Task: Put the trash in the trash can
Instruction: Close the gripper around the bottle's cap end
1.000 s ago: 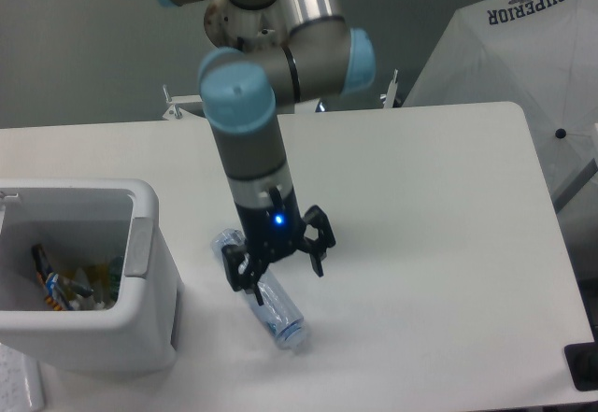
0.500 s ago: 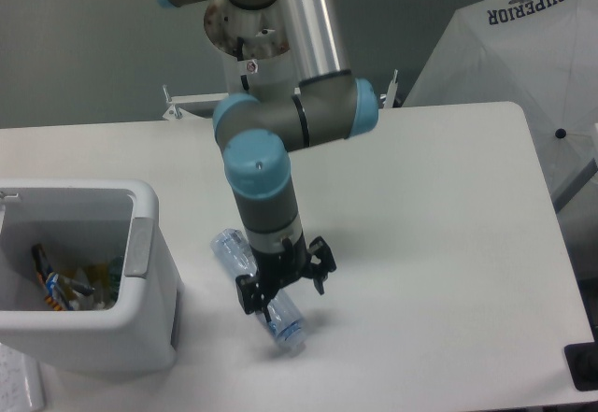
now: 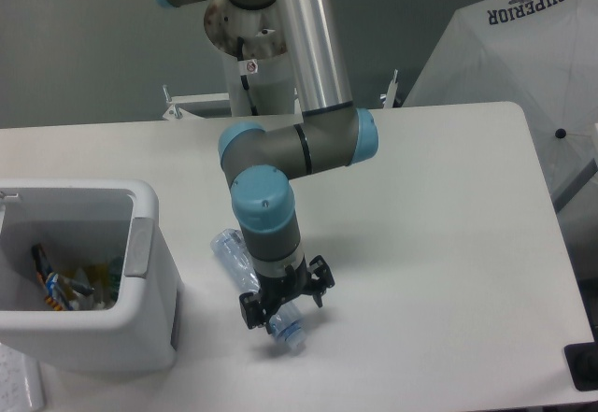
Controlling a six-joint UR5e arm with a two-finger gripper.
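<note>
Nearest to the camera, at the front left of the white desk [image 3: 439, 206], stands the trash can [image 3: 140, 337], a white boxy bin with a thick rim and a grey tab on its right side. Inside it some colourful pieces of waste are visible, but they are too small to name.

Just to the right of the bin, a clear plastic bottle [image 3: 252, 281] with a bluish tint lies on the desk, pointing diagonally, its cap end toward the front. Part of it is hidden by the arm. It is near the bin but not touching it.

The hand [image 3: 283, 306] is low over the front half of this bottle. Its two black fingers [image 3: 249, 312] stand one on each side of the bottle, spread wider than the bottle. I cannot tell if they touch it; the bottle seems to rest on the desk and is not lifted.

Above the hand, the grey arm [image 3: 271, 225] with light blue joints rises toward the back of the desk.

Behind the desk, at the far right, there is a white cover [image 3: 523, 48] with the word "SUPERIOR" on it.
</note>
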